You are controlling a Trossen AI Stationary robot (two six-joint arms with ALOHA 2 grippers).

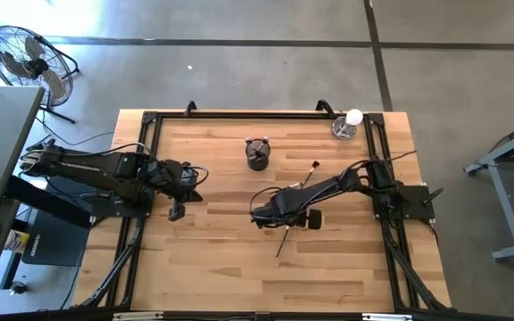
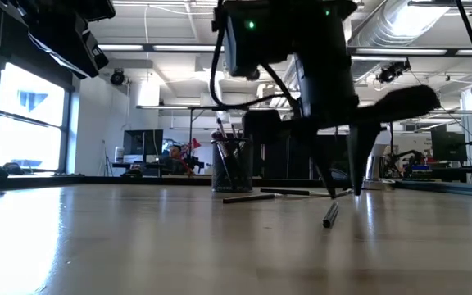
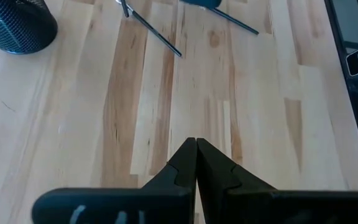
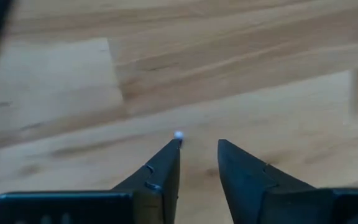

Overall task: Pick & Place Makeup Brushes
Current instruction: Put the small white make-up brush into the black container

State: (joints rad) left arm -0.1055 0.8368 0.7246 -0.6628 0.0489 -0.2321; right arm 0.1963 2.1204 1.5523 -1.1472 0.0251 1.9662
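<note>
Two dark robot arms are working over a pale butcher-block table [image 1: 230, 259] framed by a black rail. The right gripper [image 1: 266, 217] is hanging low over the middle of the tabletop, its fingers [image 4: 160, 171] standing narrowly apart with bare wood showing between them and nothing held. In the low view the same gripper [image 2: 344, 184] is pointing its tips down, just above the wood.

Loose makeup brushes are lying around it: one dark-handled brush [image 1: 286, 239] is stretching diagonally from beneath the right gripper toward the table's near edge, and another with a reddish tip [image 1: 310, 171] is lying beside the right arm, farther back. From table height, a short dark brush [image 2: 330, 215] is resting in front of the gripper tips, with two more [image 2: 248, 197] lying flat behind it, near the cup.

More brushes are standing upright in a small black mesh cup [image 1: 257, 154] toward the table's back centre; their handles are fanning above its rim in the low view [image 2: 231, 168]. The cup is sitting well apart from both grippers.

The left gripper [image 1: 178, 211] is waiting over the table's left side, its fingers [image 3: 182, 165] pressed together on nothing, pointing toward the black cup [image 3: 14, 25] and two thin brushes [image 3: 154, 31] lying beyond it.

A clear glass holding a white ball [image 1: 350, 122] is standing at the back right corner. A floor fan [image 1: 25, 62] is sitting off the table's back left.
</note>
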